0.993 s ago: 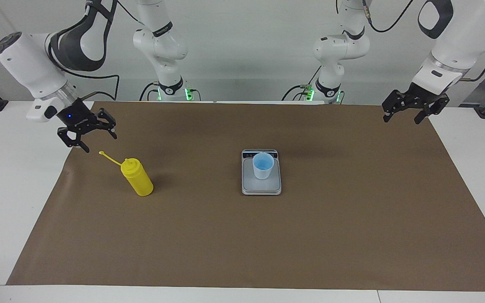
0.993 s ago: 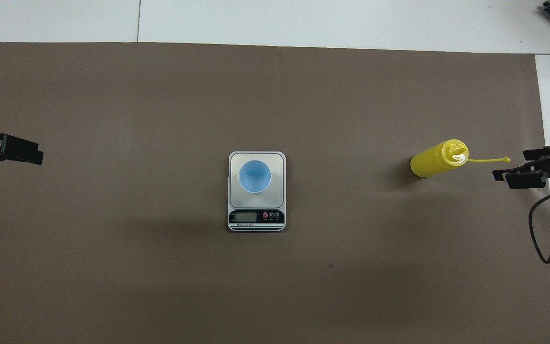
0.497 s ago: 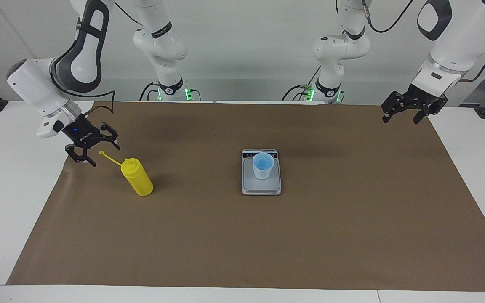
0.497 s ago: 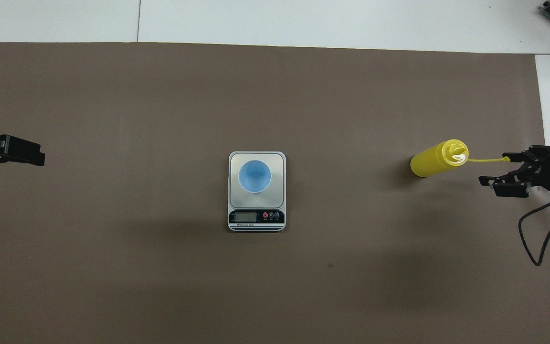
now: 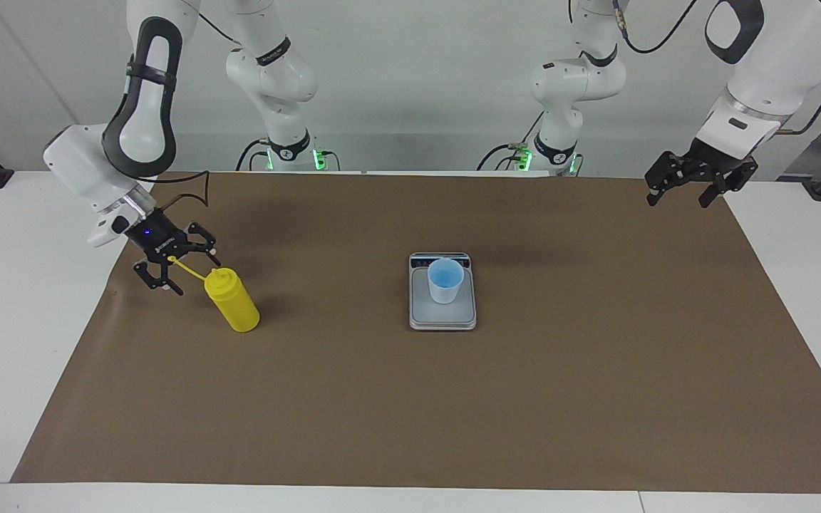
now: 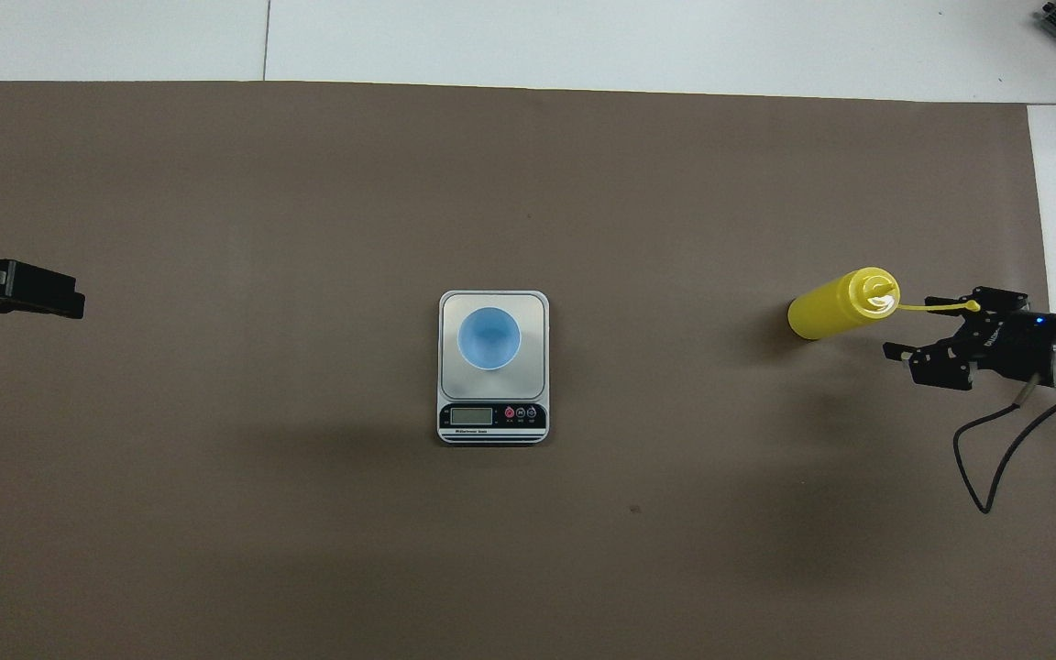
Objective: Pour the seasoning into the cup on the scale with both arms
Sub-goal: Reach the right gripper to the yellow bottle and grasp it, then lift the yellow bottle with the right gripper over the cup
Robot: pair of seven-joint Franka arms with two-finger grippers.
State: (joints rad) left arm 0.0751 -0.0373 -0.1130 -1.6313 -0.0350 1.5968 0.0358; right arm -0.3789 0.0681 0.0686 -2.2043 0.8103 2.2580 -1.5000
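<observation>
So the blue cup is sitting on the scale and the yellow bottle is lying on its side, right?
Not quite. The cup does sit on the scale, but the bottle is standing upright, not lying on its side. The facing view shows it on its base, nozzle up.

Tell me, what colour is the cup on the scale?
Light blue. The cup shows best in the overhead view, on the scale.
</observation>
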